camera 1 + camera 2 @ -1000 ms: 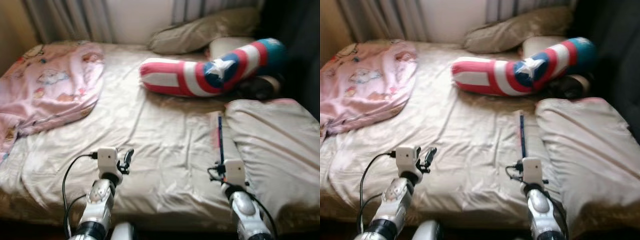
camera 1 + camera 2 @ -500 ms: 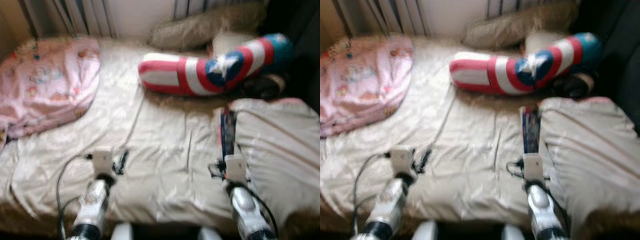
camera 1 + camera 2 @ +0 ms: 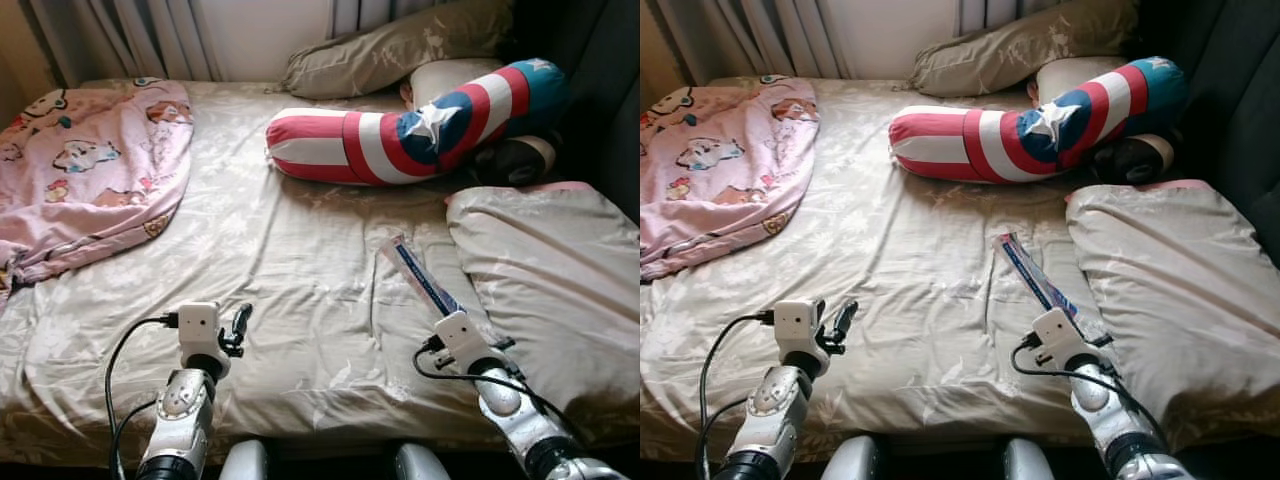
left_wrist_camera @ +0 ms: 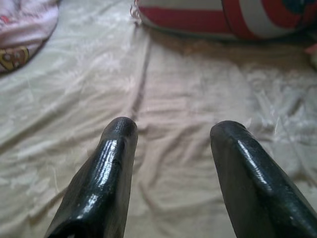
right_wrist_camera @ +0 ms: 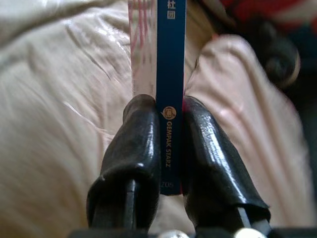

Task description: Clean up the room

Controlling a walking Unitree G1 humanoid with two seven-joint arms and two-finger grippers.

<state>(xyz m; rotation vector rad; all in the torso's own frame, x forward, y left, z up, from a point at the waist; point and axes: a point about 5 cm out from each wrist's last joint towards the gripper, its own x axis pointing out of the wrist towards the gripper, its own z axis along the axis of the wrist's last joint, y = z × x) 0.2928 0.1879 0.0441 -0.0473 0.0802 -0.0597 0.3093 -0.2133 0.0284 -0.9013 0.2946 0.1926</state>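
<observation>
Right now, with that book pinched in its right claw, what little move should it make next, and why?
Probably lower the book onto the bed. The right gripper is shut on its spine, so the grasp looks done, and the book points low over the sheet beside the folded quilt. The left gripper hangs open, holding nothing.

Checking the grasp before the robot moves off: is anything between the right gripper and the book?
Nothing visible. The right gripper is shut on the thin blue-spined book, its jaws pressed against both covers, above the bed.
</observation>
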